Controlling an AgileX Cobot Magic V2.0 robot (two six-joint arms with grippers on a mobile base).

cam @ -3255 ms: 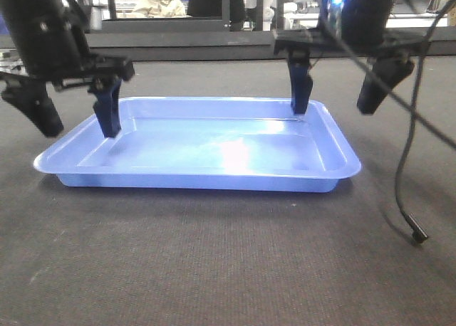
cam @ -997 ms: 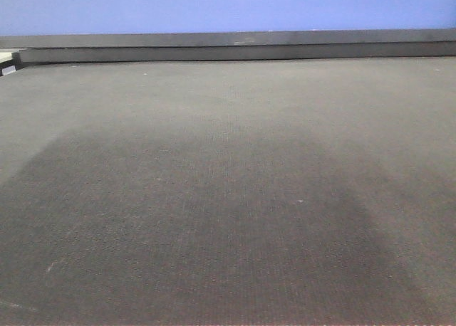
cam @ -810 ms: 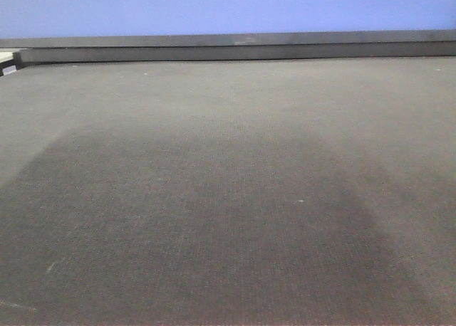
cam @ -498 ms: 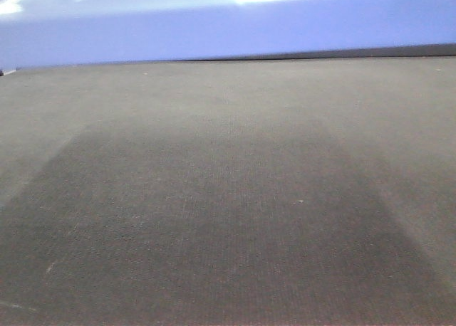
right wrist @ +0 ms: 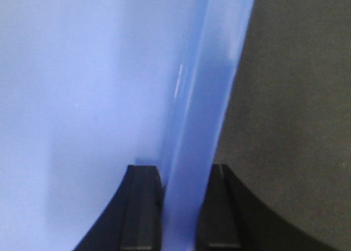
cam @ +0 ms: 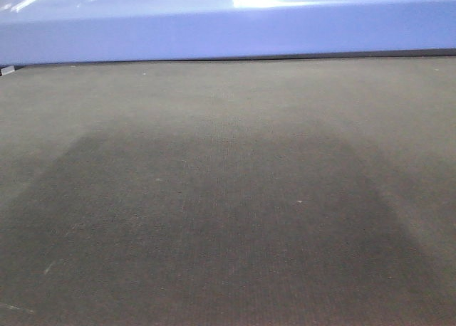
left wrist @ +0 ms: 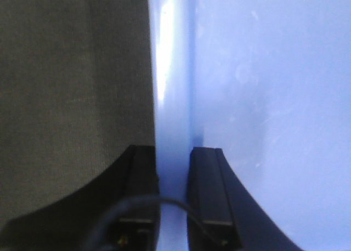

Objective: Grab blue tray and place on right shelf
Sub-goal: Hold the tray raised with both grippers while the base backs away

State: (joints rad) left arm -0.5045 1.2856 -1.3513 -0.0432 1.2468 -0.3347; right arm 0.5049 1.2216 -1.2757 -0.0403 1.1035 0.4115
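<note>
The blue tray (cam: 228, 23) is held off the table and fills the top strip of the front view, its near wall and glossy rim showing. My left gripper (left wrist: 173, 155) is shut on the tray's left rim (left wrist: 171, 97), one jaw outside over the mat and one inside the tray. My right gripper (right wrist: 184, 171) is shut on the tray's right rim (right wrist: 211, 86) in the same way. Neither gripper shows in the front view. The right shelf is out of view.
A dark grey textured mat (cam: 228, 198) covers the table, with the tray's broad shadow (cam: 214, 219) across its middle. A small pale object (cam: 7, 70) peeks at the far left edge under the tray.
The tray was lifted off the mat by both grippers. Over the last second it has stayed in about the same place in the front view, and its rim and top glare still show.
</note>
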